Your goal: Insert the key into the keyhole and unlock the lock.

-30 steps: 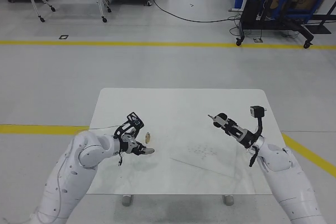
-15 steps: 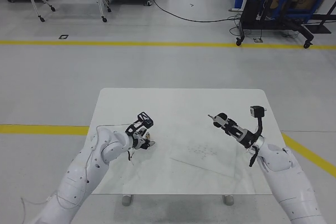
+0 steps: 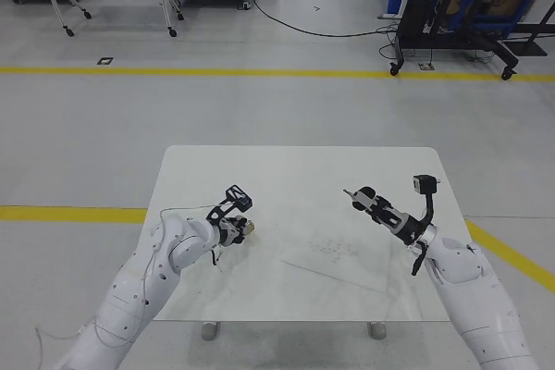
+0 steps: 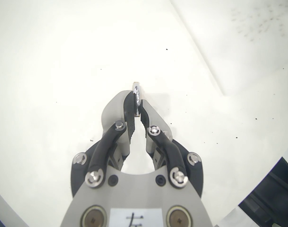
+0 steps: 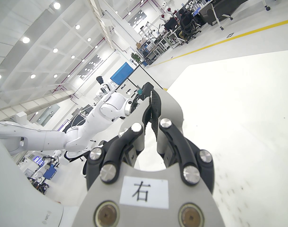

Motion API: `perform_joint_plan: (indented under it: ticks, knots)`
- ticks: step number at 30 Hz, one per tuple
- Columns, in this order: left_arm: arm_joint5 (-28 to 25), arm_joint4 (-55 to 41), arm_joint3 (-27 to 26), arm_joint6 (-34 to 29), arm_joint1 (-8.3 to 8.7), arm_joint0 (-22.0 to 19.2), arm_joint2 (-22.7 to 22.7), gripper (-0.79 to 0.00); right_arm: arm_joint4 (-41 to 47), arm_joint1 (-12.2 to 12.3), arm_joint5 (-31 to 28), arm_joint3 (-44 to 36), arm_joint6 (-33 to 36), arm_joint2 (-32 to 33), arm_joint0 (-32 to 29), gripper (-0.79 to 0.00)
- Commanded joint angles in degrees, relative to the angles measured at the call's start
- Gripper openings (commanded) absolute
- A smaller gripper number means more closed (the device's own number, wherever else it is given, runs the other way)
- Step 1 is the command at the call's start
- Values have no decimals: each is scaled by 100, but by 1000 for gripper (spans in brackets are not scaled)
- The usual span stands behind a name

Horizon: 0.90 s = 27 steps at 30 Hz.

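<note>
A small brass padlock [image 3: 245, 224] stands on the white table [image 3: 305, 171], left of the middle. My left gripper [image 3: 240, 228] is down at it. In the left wrist view the left gripper [image 4: 138, 106] is shut on the padlock's silver shackle [image 4: 137, 90], and the fingers hide the body. My right gripper [image 3: 353, 195] hangs above the table's right part, well apart from the lock. Its fingers [image 5: 155, 109] are pressed together, and a thin metal tip, the key [image 3: 348, 193], sticks out of them toward the far left.
A patch of dark specks [image 3: 335, 248] and a faint straight crease [image 3: 324, 273] mark the tabletop between the arms. The table's edges are close to both elbows. The left arm [image 5: 110, 105] shows beyond the right gripper.
My left gripper has moved from the near side up to the padlock and shut on its shackle. The right arm has kept still.
</note>
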Motion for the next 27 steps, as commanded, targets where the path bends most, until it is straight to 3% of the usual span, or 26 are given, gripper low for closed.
perform_joint_plan:
  ticks: [1, 15, 19, 27]
  knots:
    - [63, -3, 69, -45, -22, -65, 57, -785, 0, 0, 0, 0, 0, 0, 0, -785]
    - [164, 14, 114, 56, -95, -192, 211, -785, 0, 0, 0, 0, 0, 0, 0, -785]
    - [163, 10, 139, 33, -101, -203, 214, -702, 0, 0, 0, 0, 0, 0, 0, -785]
    - [166, -26, 134, 17, -111, -205, 210, -659, 0, 0, 0, 0, 0, 0, 0, -785]
